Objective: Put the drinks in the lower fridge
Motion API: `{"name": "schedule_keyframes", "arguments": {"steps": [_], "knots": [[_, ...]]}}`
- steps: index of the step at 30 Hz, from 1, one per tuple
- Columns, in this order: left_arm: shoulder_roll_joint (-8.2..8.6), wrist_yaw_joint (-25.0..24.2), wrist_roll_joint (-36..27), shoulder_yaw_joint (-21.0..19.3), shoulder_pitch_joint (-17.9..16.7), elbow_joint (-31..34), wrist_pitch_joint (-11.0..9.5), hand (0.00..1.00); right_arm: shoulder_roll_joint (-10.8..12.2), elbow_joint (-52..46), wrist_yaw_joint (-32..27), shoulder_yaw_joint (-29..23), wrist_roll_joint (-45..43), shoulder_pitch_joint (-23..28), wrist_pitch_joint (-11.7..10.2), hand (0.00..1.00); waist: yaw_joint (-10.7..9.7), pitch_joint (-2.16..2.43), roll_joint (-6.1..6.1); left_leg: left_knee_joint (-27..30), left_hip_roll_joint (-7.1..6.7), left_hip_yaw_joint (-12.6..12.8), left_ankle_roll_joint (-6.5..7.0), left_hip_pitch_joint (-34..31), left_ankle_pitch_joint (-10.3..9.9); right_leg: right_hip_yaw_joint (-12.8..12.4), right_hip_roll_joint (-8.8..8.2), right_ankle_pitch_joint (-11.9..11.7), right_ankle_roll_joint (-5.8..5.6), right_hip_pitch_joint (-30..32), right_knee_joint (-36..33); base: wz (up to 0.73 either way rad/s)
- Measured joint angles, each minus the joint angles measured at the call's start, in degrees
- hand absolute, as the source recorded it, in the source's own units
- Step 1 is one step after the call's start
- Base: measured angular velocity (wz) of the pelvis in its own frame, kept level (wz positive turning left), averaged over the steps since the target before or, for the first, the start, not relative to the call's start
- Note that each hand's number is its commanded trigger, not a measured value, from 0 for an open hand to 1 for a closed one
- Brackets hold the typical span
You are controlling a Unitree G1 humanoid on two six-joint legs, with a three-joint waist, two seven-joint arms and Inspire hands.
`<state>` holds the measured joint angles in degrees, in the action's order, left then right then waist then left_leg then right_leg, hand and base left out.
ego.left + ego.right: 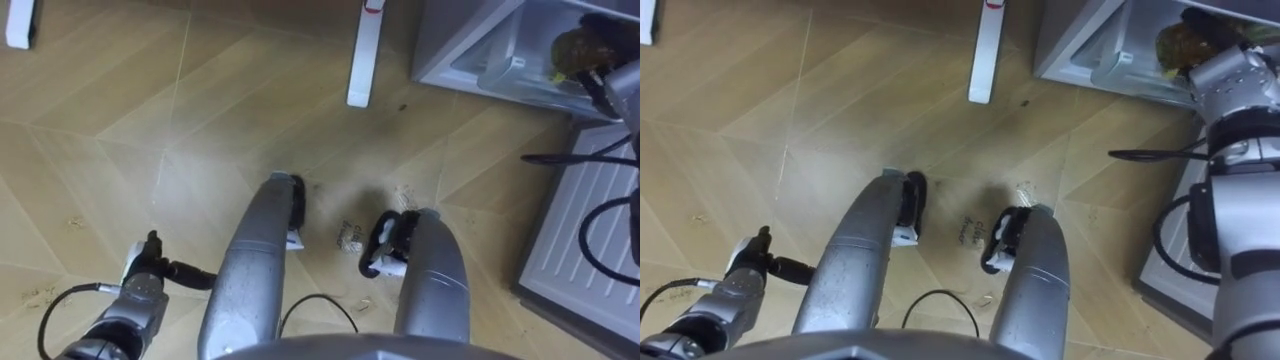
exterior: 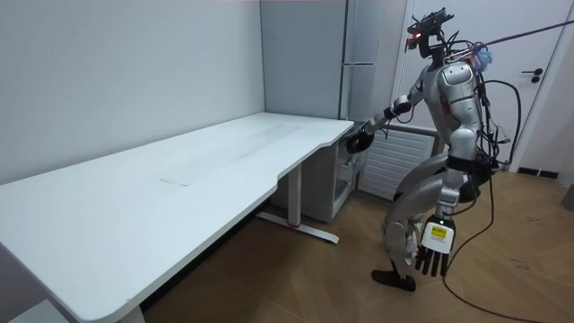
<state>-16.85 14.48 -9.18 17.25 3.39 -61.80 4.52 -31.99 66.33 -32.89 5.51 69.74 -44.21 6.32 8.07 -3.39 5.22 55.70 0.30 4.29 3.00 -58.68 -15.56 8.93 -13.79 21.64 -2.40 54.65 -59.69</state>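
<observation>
The setting was an indoor room of the home or office type. A long white table [image 2: 179,170] on white legs [image 1: 360,60] stood along plain grey walls [image 2: 108,72]. The floor [image 2: 305,278] was wood parquet, laid in a herringbone pattern. A tall grey fridge [image 2: 359,54] stood in the corner past the table's end, and its lower compartment [image 1: 470,55] was open at floor level. A white door [image 2: 538,108] with a dark handle was set in the wall at the room view's right.
</observation>
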Motion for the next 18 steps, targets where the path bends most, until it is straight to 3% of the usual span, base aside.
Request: {"name": "schedule_keyframes", "arguments": {"steps": [6, 18], "knots": [[-0.93, -0.78, -2.52, 2.2, -0.94, -0.04, 0.15, 0.0, -0.93, -0.01, 0.88, 1.78, -0.06, 0.43, -0.56, 0.0, -0.05, 0.08, -0.14, -0.34, 0.04, 0.37, -0.27, 1.09, -0.21, -0.42, 0.01, 0.19, -0.37, -0.7, 0.07, -0.01], [-0.95, -1.62, -2.52, 1.97, -1.74, 0.69, 0.23, 0.0, -0.96, 0.03, 1.23, 1.74, -0.08, 0.67, -1.39, 0.0, -1.01, 0.31, -0.49, -2.23, 0.97, 0.74, 0.31, 1.67, 0.15, -0.51, 1.3, -1.41, -0.79, -1.49, 3.42, -0.05]]}}
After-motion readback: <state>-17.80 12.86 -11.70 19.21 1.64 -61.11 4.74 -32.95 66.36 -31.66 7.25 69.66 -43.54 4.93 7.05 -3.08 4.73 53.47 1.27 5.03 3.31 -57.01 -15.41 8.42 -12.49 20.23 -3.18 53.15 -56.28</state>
